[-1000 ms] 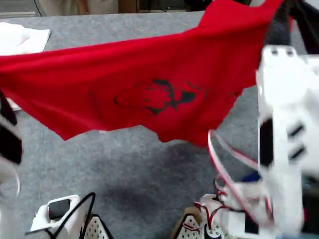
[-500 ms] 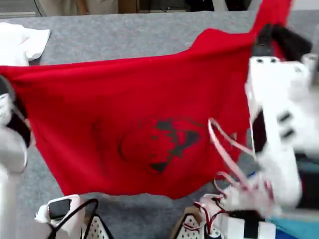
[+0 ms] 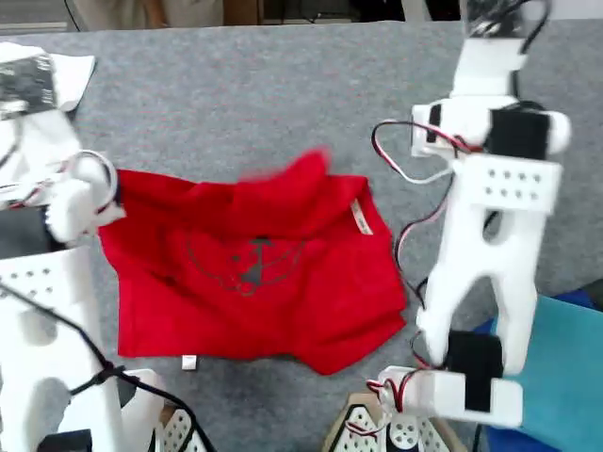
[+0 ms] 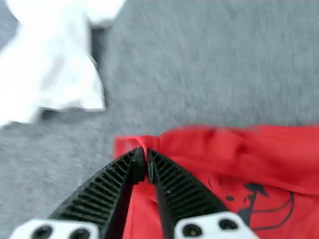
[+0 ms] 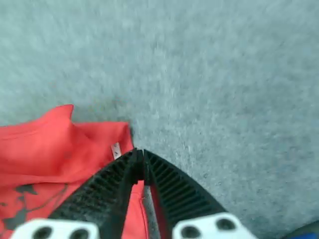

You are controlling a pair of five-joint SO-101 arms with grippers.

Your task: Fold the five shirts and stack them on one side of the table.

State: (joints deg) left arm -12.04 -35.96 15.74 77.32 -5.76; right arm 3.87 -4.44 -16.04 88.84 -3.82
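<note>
**Clerk:** Item one?

**Keeper:** A red shirt [image 3: 311, 292] of soft knit cloth, with a black printed figure on the chest. It lay spread on the grey tabletop [image 3: 264, 94] between the two arms, its long axis running left to right. The far edge was rumpled, and a white neck label [image 3: 361, 218] sat at the far right.

**Clerk:** Holders?

**Keeper:** The left fingers [image 4: 146, 158] were pressed together, pinching the far left corner of the red shirt. The right fingers [image 5: 141, 159] were pressed together over the far right edge, beside the label. Whether cloth was caught between them could not be told.

**Clerk:** Bearing for the next move?

**Keeper:** The body of the red shirt lay to the near side of both sets of fingers. A fold would likely carry the far edge nearward, across the short axis. The left arm was the nearer, in contact with the cloth.

**Clerk:** Other stock?

**Keeper:** A crumpled white garment [image 4: 55, 74] at far left, apart from the red shirt. A folded teal shirt on top of a blue one [image 3: 565, 367] at near right.
</note>
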